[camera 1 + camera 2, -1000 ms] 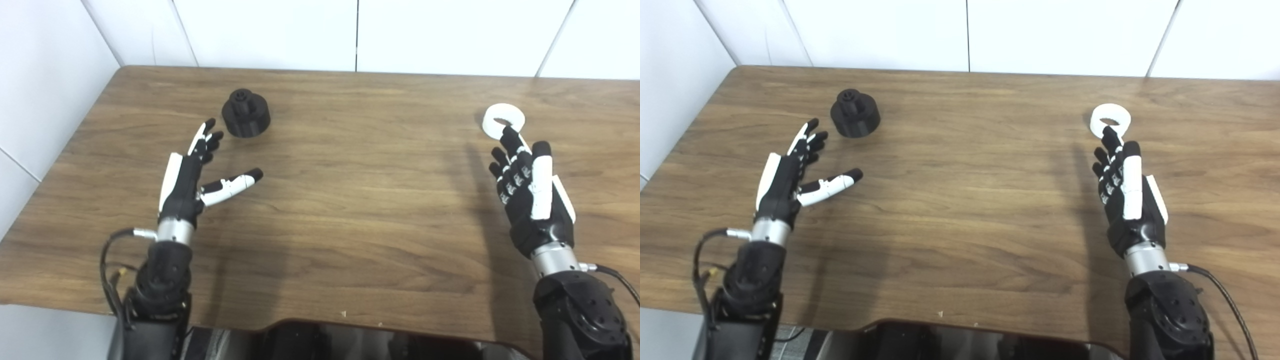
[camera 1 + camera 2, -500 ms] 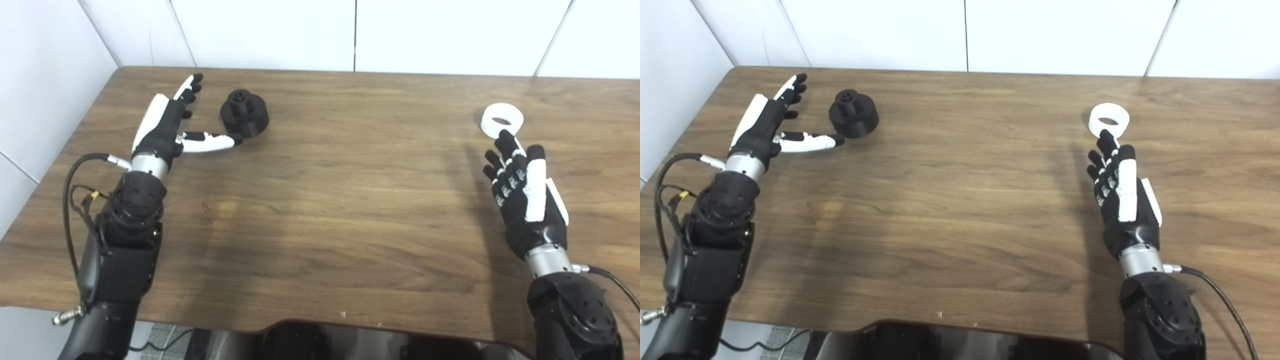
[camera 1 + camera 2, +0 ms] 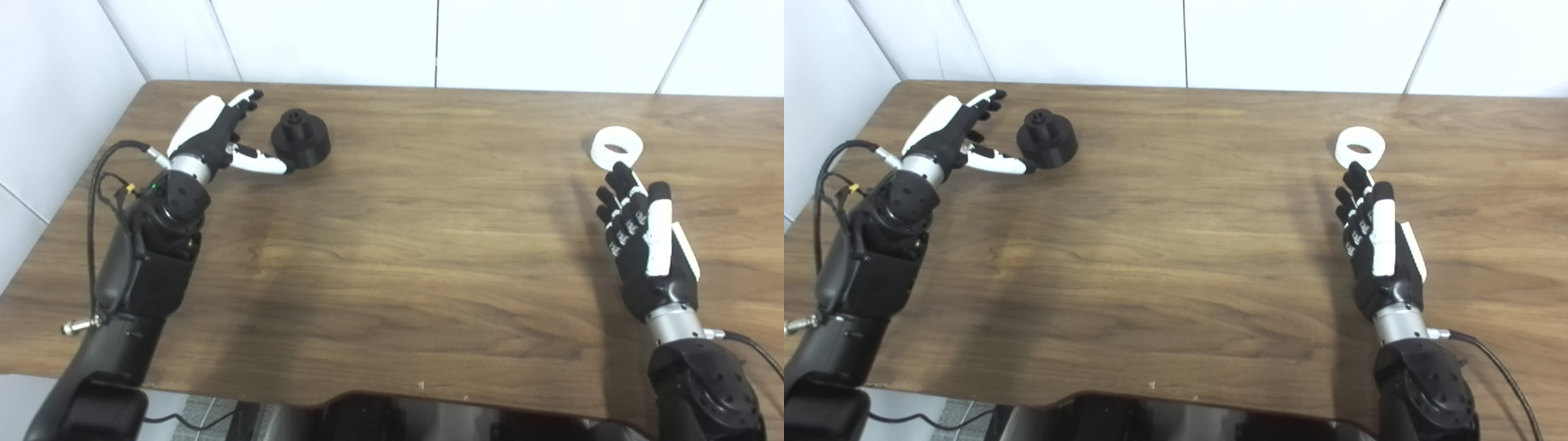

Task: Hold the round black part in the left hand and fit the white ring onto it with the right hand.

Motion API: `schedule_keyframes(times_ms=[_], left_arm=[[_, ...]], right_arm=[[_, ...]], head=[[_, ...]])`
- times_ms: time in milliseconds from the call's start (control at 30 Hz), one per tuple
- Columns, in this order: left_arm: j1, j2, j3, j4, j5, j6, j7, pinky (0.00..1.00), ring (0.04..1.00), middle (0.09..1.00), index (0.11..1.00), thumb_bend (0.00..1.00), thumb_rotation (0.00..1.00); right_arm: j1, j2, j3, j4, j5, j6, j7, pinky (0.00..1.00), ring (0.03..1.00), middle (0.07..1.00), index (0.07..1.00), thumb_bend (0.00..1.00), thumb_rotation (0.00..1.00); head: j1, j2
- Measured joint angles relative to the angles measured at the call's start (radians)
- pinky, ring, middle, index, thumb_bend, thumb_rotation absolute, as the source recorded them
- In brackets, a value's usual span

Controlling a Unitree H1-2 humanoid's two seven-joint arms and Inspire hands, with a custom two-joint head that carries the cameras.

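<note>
Progress sitting near start: nothing grasped, nothing fitted. Round black part (image 3: 301, 138) standing on table (image 3: 429, 245), far left. Left hand (image 3: 220, 131) flanking it, fingers (image 3: 248, 98) spread and empty, thumb tip at part's near side; contact unclear. White ring (image 3: 617, 147) lying flat, far right, well apart from part. Right hand (image 3: 643, 239) hovering just short of ring, fingers straight, holding nothing. Remaining, by my reading: both grasps, bringing together, seating ring.

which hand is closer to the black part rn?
Left. The left hand is open right beside the round black part, thumb tip at its base, not gripping. The right hand is far across the table, open, fingers just short of the white ring.
</note>
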Motion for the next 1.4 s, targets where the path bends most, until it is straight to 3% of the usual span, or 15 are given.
schedule_keyframes(times_ms=[400,600,700,867,1233,1400], left_arm=[[-0.067,0.054,-0.076,0.130,0.010,-0.005,-0.035,0.84,0.979,0.947,0.912,0.91,0.16],[-0.097,0.066,-0.108,0.166,0.007,-0.031,-0.029,0.85,0.974,0.948,0.904,0.92,0.20],[-0.104,0.075,-0.141,0.189,0.016,-0.061,-0.024,0.92,0.982,0.936,0.906,0.94,0.22],[-0.127,0.081,-0.187,0.223,0.059,-0.090,-0.014,0.99,0.997,0.939,0.904,0.95,0.25],[-0.185,0.086,-0.251,0.252,0.124,-0.090,-0.015,1.00,1.000,0.983,0.938,0.94,0.30],[-0.191,0.079,-0.260,0.267,0.123,-0.099,-0.014,1.00,1.000,0.985,0.941,0.94,0.26]], right_arm=[[0.014,0.001,0.001,-0.019,-0.005,-0.007,-0.002,1.00,0.970,0.970,0.956,0.66,1.00],[0.018,-0.003,0.000,-0.019,-0.008,-0.009,-0.001,0.99,0.960,0.958,0.948,0.65,1.00],[0.018,-0.003,-0.001,-0.019,-0.010,-0.009,-0.002,0.99,0.960,0.959,0.946,0.64,1.00],[0.021,-0.001,0.000,-0.019,-0.009,-0.009,-0.003,1.00,0.960,0.959,0.947,0.63,1.00],[0.023,-0.001,0.003,-0.019,-0.022,-0.010,-0.003,1.00,0.954,0.956,0.948,0.65,1.00],[0.027,-0.001,0.002,-0.019,-0.027,-0.016,-0.003,0.99,0.946,0.947,0.943,0.67,1.00]], head=[[-0.008,-0.014],[-0.011,-0.018],[-0.011,-0.023],[-0.015,-0.025],[-0.025,-0.037],[-0.031,-0.045]])
